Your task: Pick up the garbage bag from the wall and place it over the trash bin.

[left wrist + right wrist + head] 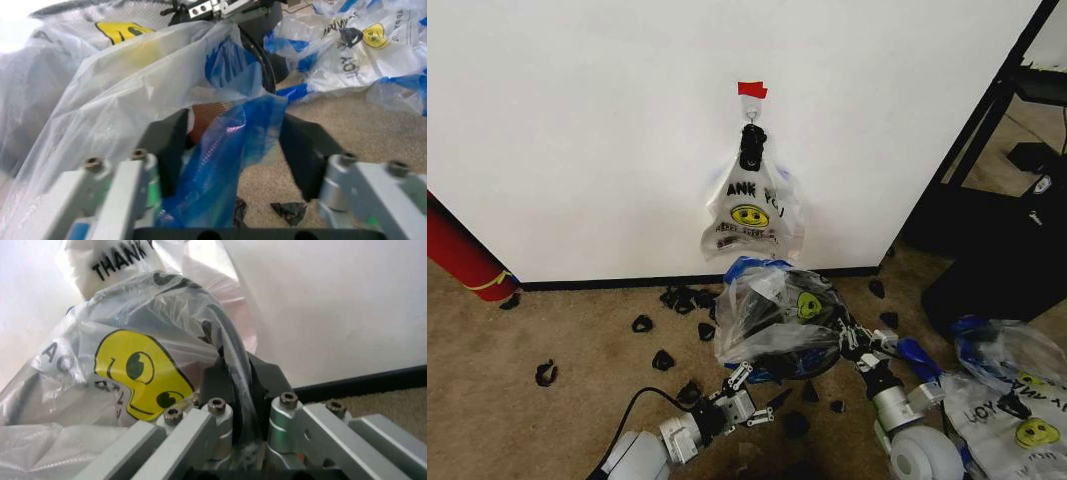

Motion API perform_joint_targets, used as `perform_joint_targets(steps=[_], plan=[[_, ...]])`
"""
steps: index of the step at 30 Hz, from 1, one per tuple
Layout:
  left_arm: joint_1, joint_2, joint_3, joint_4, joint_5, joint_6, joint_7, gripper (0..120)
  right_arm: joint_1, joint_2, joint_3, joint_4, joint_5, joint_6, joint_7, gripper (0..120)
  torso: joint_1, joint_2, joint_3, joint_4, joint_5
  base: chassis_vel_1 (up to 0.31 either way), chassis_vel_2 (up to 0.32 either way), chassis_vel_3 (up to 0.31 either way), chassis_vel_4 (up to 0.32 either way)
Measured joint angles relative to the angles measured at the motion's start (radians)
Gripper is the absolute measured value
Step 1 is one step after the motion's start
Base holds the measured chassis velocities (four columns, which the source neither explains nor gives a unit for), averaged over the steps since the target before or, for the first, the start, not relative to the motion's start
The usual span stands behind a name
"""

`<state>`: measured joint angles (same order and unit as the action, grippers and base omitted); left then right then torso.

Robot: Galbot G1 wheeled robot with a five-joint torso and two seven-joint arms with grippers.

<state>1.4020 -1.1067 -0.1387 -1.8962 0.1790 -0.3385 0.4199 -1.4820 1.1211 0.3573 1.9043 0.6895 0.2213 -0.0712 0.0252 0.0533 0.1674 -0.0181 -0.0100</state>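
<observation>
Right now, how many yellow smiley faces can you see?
3: one on the bunch of bags hanging on the wall, one on the garbage bag over the trash bin, one on the pile at right. Folds may hide more.

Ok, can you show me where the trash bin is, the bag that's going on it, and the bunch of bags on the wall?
trash bin (pixel 822 360): head view, dark rim under the plastic.
garbage bag (pixel 762 318): head view, clear crinkly side draped over the bin.
bunch of bags (pixel 749 215): head view, the yellow smiley face.

The right end effector (pixel 235 405) pinches the garbage bag (pixel 127 370) against the trash bin's rim (pixel 230 347).
</observation>
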Motion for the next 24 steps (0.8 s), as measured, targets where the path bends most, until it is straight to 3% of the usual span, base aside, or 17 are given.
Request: perform_joint_targets(steps=[2, 13, 16, 24], plan=[[0.001, 0.004, -0.001, -0.001, -0.014, 0.000, 0.004, 39, 0.004, 0.000, -0.002, 0.000, 0.000, -0.002, 0.004, 1, 0.000, 0.000, 0.000, 0.0000, 0.0000, 0.000, 0.000, 0.000, 0.000], [-0.001, 0.017, -0.010, 0.001, -0.072, -0.038, 0.097, 1, 0.011, 0.004, -0.006, 0.003, 0.002, -0.016, 0.022, 1, 0.000, 0.000, 0.000, 0.0000, 0.0000, 0.000, 0.000, 0.000, 0.000], [-0.012, 0.019, -0.013, 0.018, -0.128, -0.084, 0.208, 0, 0.009, 0.005, -0.010, 0.014, 0.022, -0.024, 0.028, 1, 0.000, 0.000, 0.000, 0.0000, 0.0000, 0.000, 0.000, 0.000, 0.000], [-0.024, 0.017, -0.027, 0.040, -0.187, -0.102, 0.408, 0, -0.009, 0.001, -0.020, 0.061, 0.148, -0.078, 0.046, 1, 0.000, 0.000, 0.000, 0.0001, 0.0000, 0.000, 0.000, 0.000, 0.000]])
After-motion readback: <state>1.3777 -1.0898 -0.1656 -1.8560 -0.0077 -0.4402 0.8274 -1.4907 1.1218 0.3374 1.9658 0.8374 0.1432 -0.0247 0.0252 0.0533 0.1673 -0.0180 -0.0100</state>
